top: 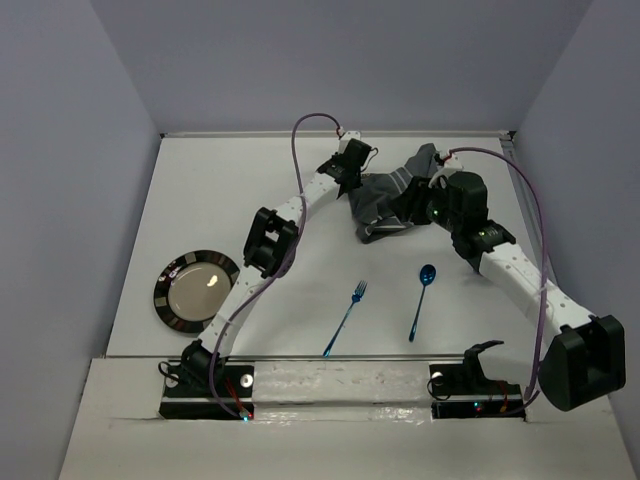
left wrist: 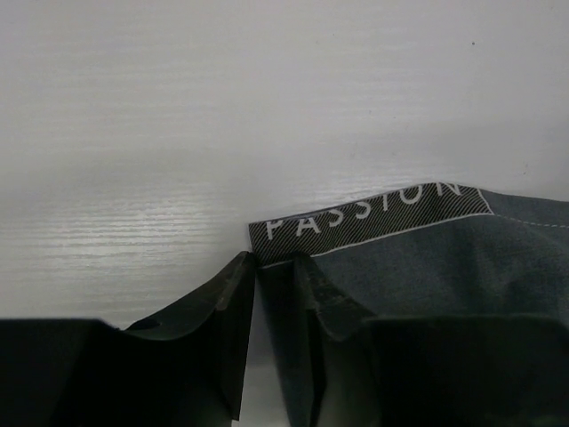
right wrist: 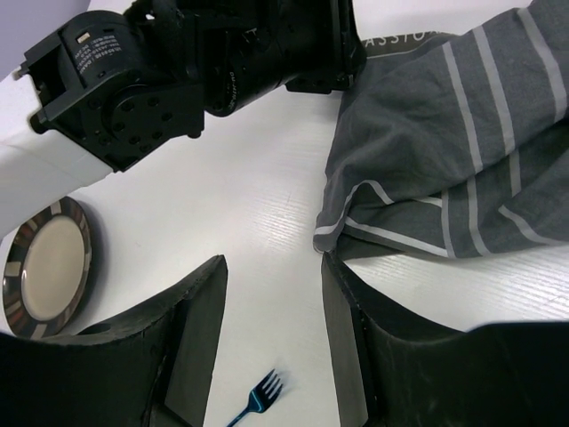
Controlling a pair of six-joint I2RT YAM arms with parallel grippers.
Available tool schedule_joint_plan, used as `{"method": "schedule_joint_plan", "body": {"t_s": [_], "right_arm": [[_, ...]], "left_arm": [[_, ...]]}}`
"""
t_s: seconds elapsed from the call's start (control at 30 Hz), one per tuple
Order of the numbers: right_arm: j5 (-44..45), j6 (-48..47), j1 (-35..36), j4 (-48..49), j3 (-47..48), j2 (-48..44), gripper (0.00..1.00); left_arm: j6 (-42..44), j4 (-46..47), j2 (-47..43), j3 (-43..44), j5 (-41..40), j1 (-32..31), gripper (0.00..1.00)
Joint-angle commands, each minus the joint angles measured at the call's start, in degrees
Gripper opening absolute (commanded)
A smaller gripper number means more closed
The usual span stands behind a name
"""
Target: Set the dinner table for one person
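Observation:
The dark grey striped placemat (top: 400, 195) lies crumpled at the back of the white dinner table (top: 230, 190). My left gripper (top: 358, 192) is at its left edge. In the left wrist view the left gripper (left wrist: 276, 260) has its jaws drawn close on the corner of the placemat (left wrist: 444, 258), just below a hem with printed letters. My right gripper (top: 400, 222) hovers over the cloth's near side. In the right wrist view the right gripper (right wrist: 271, 260) is open with bare table between the fingers, and its right fingertip (right wrist: 333, 267) is beside a folded corner of the placemat (right wrist: 444, 133).
A striped-rim plate (top: 195, 290) (right wrist: 44, 267) sits at the left of the table. A blue fork (top: 345, 320) (right wrist: 258, 400) and a blue spoon (top: 421, 300) lie side by side in the middle front. Grey walls enclose the table on three sides.

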Motion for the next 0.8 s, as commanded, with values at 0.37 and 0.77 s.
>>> {"method": "schedule_joint_plan", "body": {"t_s": [0.37, 0.77], "right_arm": [[3.56, 0.64, 0.35, 2.63, -2.85, -3.49, 0.67], [4.44, 0.81, -6.15, -1.32, 0.21, 14.32, 0.75]], "left_arm": [[-4.14, 16.92, -15.25, -29.32, 4.85, 5.39, 0.0], [-8.8, 43.04, -53.13, -76.18, 5.13, 10.32, 0.0]]}}
